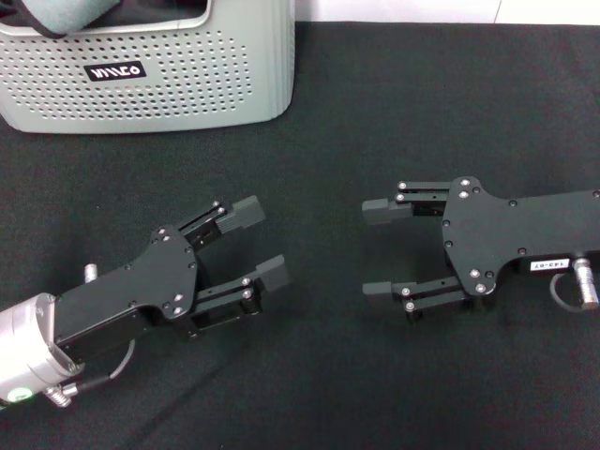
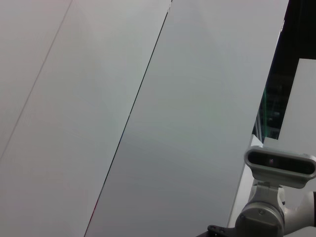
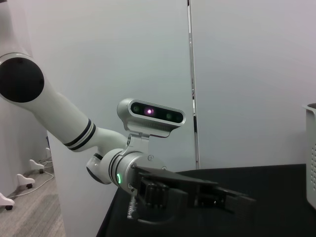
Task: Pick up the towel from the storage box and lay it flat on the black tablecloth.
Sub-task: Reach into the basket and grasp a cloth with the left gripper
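The light grey storage box with dotted walls and a black label stands at the far left of the black tablecloth. The towel shows as a grey-blue plush fold inside the box's top opening, mostly cut off by the view's edge. My left gripper hangs open well above the cloth at front left, well short of the box. My right gripper is open too, at the right, its fingertips facing the left one. Nothing sits between either pair of fingers. The right wrist view shows the left gripper side-on above the cloth.
A white wall strip runs behind the cloth's far edge. The left wrist view shows only pale wall panels and a wrist camera housing. The box's corner appears at the right wrist view's edge.
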